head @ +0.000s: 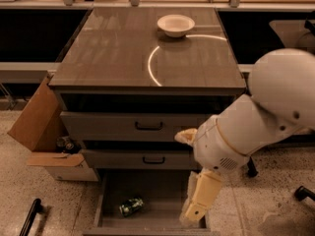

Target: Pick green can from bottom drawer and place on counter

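Reaching step: end effector point(196, 211) hung over bottom drawer point(158, 188), apart from green can point(131, 206) lying sideways; its jaws were fully open. Next move likely needed a shift across, then down.

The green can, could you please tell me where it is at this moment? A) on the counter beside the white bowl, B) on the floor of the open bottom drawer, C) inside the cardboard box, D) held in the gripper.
B: the green can lies on the floor of the open bottom drawer, left of the gripper, which hangs over the drawer's right side, apart from the can.
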You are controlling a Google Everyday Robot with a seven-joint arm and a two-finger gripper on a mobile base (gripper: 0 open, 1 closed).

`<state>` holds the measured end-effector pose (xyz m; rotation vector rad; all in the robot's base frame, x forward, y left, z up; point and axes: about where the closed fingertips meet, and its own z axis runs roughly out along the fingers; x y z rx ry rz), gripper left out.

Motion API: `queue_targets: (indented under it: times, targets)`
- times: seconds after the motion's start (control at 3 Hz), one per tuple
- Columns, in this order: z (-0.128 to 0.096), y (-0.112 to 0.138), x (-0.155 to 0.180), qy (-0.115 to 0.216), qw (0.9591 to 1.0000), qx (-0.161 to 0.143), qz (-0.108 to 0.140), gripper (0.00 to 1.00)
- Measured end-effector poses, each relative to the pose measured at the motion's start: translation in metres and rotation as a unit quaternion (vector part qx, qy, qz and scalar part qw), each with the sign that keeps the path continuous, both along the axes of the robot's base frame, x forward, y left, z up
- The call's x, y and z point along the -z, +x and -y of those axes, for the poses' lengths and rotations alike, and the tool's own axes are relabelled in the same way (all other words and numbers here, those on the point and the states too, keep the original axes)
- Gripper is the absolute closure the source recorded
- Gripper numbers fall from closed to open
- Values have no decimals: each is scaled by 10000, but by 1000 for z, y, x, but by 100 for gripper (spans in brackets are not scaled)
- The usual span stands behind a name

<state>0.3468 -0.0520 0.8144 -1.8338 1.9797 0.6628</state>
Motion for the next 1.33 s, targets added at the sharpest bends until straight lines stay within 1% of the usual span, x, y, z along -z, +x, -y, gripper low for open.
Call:
queue_targets:
  times: [0.33,0.67,1.0,1.33]
  targets:
    - [-14,5,78,-160,9996,-90,-215,0]
    - [-48,8,181,53,9988,-216,-441,0]
    - [-83,12,239,388,9976,-194,-531,0]
    - [-87,20,248,463,9978,-49,-470,0]
